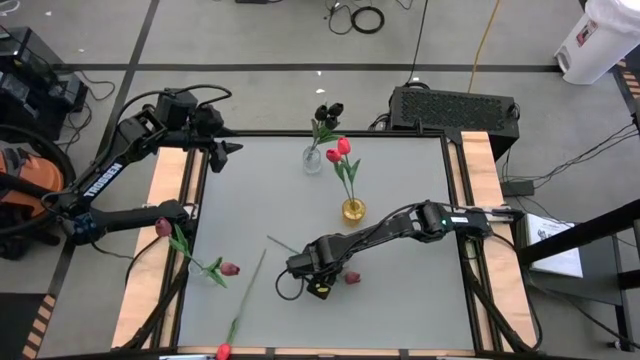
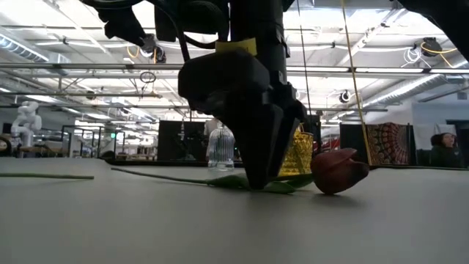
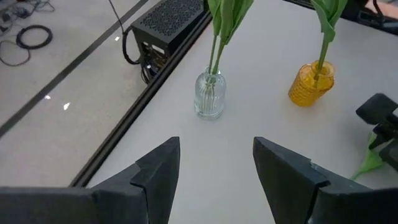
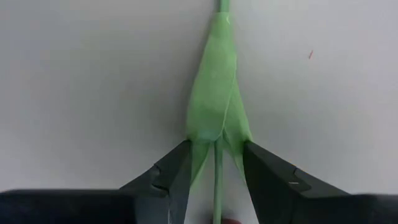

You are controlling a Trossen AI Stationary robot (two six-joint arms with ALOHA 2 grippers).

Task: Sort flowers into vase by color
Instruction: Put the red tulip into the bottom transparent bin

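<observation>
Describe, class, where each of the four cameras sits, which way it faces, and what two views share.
High: above the table, looking straight down; both arms show.
Low: at tabletop height, looking level across; right pincer down on a dark tulip.
Left wrist: past the open left pincer toward the clear vase and yellow vase.
Right wrist: down past the right pincer's fingers, astride the tulip's stem and leaf.
Shared: both vases appear in the high, low and left wrist views.

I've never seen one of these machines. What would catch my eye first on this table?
Probably the right arm, bent low near the table's middle, its fingers straddling the green stem and leaf of a dark red tulip lying flat. Behind it stand two small vases: a clear glass one with black tulips and a yellow one with bright red ones. The left gripper waits open at the far left corner.
</observation>
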